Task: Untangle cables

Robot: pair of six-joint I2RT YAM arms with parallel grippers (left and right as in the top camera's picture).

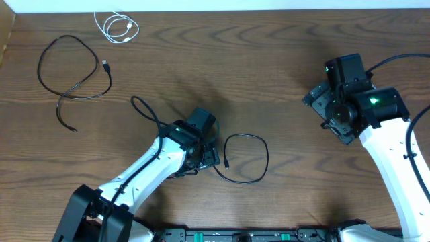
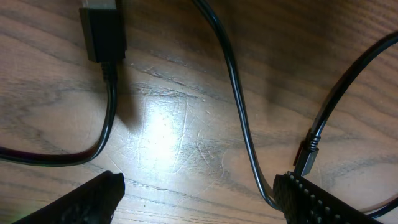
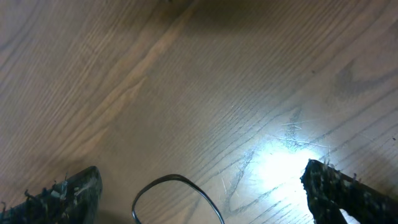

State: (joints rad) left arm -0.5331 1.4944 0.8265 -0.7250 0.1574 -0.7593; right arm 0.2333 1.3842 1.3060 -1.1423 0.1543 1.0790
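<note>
Left tool (image 1: 203, 153) stands spread low over the tabletop (image 1: 269, 67), straddling a black cable (image 1: 267, 158) whose round loop lies just to its right. Right tool (image 1: 327, 111) is spread wide and holds nothing. The other black cable (image 1: 67, 97) sprawls far left, its tail trailing nearward. The white cable (image 1: 115, 28) sits coiled beyond it.

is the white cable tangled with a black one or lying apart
Apart. The white cable lies coiled by itself near the far edge of the table, with bare wood between it and the nearest black cable.
</note>
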